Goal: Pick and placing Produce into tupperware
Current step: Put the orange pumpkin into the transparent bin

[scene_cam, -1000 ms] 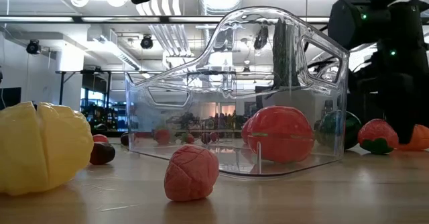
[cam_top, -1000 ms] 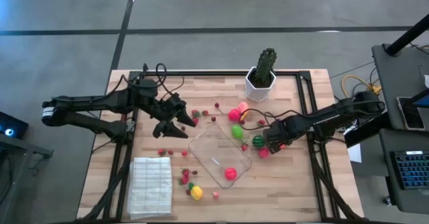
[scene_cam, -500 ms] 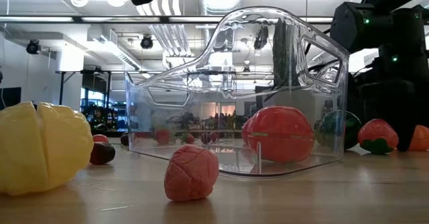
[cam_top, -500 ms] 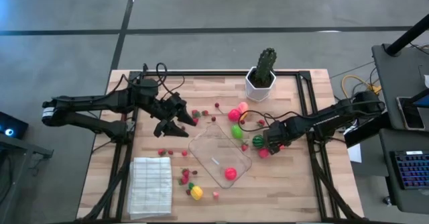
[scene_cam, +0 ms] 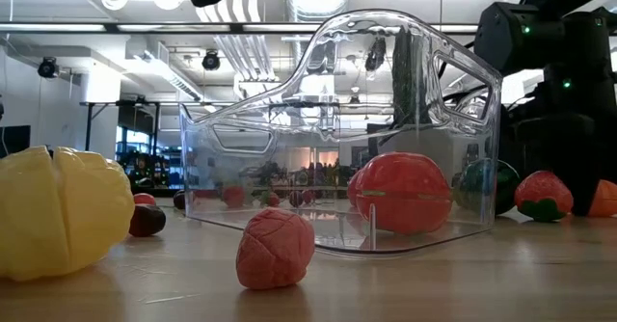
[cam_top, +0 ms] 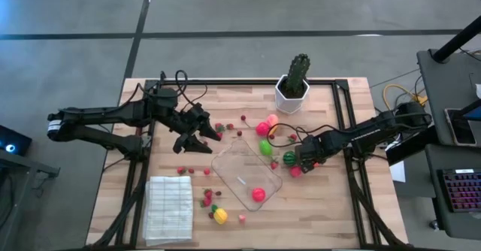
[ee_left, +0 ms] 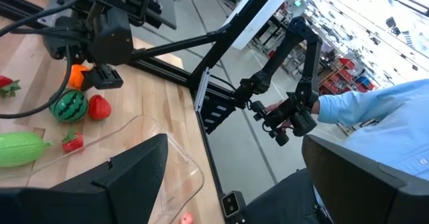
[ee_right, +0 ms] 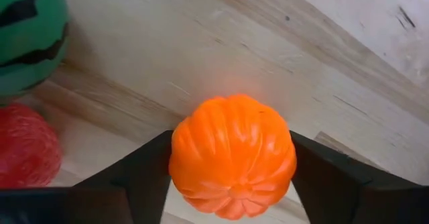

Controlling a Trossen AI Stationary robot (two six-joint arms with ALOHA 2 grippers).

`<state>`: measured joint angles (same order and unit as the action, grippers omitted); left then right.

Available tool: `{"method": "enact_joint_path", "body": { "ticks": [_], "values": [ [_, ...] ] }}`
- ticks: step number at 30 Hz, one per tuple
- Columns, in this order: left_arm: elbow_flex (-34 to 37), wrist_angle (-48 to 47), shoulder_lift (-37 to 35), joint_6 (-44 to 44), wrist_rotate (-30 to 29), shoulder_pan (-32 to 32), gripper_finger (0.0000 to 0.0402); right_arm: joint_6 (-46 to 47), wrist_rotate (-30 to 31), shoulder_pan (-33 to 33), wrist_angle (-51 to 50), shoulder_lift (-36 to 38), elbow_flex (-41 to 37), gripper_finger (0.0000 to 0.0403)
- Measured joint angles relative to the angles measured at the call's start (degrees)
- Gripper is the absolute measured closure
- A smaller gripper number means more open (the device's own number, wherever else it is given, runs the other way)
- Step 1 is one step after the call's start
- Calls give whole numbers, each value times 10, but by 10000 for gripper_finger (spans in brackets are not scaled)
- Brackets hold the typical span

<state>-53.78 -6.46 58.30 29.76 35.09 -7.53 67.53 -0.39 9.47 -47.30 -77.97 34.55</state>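
The orange ribbed piece of produce [ee_right: 231, 153] rests on the table to the right of the clear tupperware [cam_top: 246, 174]. My right gripper [cam_top: 304, 159] stands over it, pointing down, shut on it. Beside it lie a green striped melon ball [ee_right: 27, 29] and a red berry [ee_right: 23, 147]. A pink-red piece [cam_top: 258, 194] lies inside the tupperware. A green piece [cam_top: 266, 146], a pink piece [cam_top: 263, 128], a yellow piece [cam_top: 219, 216] and small red berries lie around it. My left gripper [cam_top: 199, 134] hovers open, left of the tupperware. My right gripper pinches the orange piece between its two fingers [ee_right: 144, 177], one on each of two opposite sides [ee_right: 181, 163]. The fingers come from above, pointing down. The piece sits on the table with its ribbed top up.
A cactus in a white pot [cam_top: 294, 86] stands at the far edge and a white folded cloth [cam_top: 168, 208] lies at the near left. Beyond the table's right edge, a person in a light blue sleeve [ee_left: 389, 117] holds a small arm.
My right gripper has stayed over the orange piece and its fingers have drawn in onto the piece's sides. The piece has kept its place on the table.
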Motion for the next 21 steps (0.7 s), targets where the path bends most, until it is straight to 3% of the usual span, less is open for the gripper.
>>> {"method": "enact_joint_path", "body": {
  "ticks": [4, 10, 17, 21],
  "values": [
    [0, 0, 0, 0, 0, 0, 72, 5, 0, 0, 0, 0, 0, 163],
    [0, 0, 0, 0, 0, 0, 72, 16, 1, 0, 0, 3, 22, 141],
    [0, 0, 0, -1, -2, 0, 72, 16, 74, 0, -38, 44, 109, 165],
    [0, 0, 1, -1, -2, 0, 72, -19, 94, 0, -43, 63, 177, 156]
  ]
}}
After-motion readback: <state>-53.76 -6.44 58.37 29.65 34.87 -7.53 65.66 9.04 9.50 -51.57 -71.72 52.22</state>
